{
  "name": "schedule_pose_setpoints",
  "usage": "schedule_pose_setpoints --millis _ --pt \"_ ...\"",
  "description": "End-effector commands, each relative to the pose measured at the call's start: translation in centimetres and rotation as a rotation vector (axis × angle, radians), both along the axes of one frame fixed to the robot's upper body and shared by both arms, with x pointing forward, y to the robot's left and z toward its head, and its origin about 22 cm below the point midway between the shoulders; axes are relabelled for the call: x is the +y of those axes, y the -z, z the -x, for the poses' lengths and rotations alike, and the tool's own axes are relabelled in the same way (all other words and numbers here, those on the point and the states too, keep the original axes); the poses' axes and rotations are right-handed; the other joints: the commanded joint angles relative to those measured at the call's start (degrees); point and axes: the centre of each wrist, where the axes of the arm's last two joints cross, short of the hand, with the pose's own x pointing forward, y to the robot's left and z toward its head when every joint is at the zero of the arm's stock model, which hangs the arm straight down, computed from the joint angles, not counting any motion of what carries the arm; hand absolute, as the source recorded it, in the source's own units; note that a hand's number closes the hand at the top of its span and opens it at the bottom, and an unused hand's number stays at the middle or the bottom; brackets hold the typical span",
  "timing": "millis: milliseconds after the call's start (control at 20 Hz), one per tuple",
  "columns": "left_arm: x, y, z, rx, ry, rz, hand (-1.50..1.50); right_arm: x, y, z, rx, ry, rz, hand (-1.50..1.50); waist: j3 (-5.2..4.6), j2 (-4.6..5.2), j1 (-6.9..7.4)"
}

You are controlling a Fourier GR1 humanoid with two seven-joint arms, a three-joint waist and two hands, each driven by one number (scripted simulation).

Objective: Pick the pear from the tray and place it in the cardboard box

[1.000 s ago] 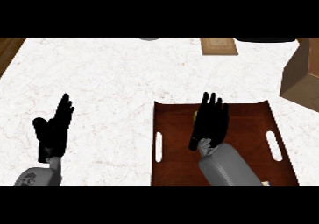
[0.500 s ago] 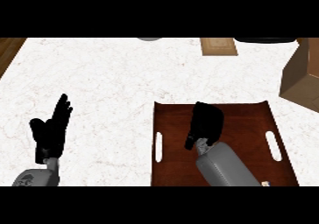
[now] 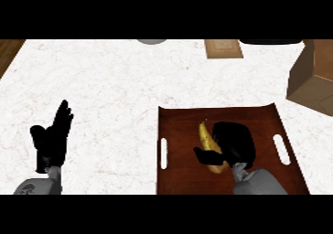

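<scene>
Change: the right hand (image 3: 230, 144) has curled since one second ago; then its fingers stood straight up over the tray, now they bend down and the thumb reaches to the 9 o'clock side. A yellow strip of the pear shows now beside it, while before the hand hid almost all of it.
Left hand: the left hand (image 3: 53, 139) is in the same place as before, on the white counter (image 3: 129, 82) at the 9 o'clock side of the view, open, fingers straight and pointing to 12 o'clock, holding nothing.
Right hand: fingers curled, thumb across the lower part of the pear; it seems to close around the fruit, but the far side of the grip is hidden.
Pear: the pear (image 3: 208, 144) lies in the middle of the brown tray (image 3: 179, 178), long and yellow, its stem end toward 12 o'clock. It is at the 9 o'clock side of the right palm and touching it.
Cardboard box: the cardboard box (image 3: 318, 73) stands at 1 o'clock from the tray, well apart from the pear.
</scene>
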Motion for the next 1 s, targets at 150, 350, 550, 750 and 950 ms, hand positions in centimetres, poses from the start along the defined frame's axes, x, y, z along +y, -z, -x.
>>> schedule_pose_setpoints --millis 150,350,550,750,950 --pt "0.6 0.9 0.1 -0.010 0.008 -0.007 0.00 -8.3 -2.8 4.3 0.044 -0.180 -0.033 1.50 0.11 0.71 0.23" --pt "1.0 -0.4 0.6 0.005 0.014 0.011 0.00 -8.6 -4.9 7.6 -0.037 -0.191 -0.005 1.50 0.13 0.62 0.65" --pt "0.1 0.2 -0.2 -0.012 -0.001 0.007 0.00 -10.6 -9.7 8.2 -0.158 -0.246 -0.032 1.50 0.10 0.65 0.25" --pt "-0.3 0.9 0.7 0.000 0.017 0.001 0.00 -10.6 -14.4 10.6 -0.289 -0.226 -0.081 1.50 0.09 0.54 -0.05" --pt "-0.1 -0.1 -1.3 0.002 -0.005 0.014 0.00 -12.1 -18.3 11.6 -0.385 -0.176 -0.120 1.50 0.11 0.70 -0.07"
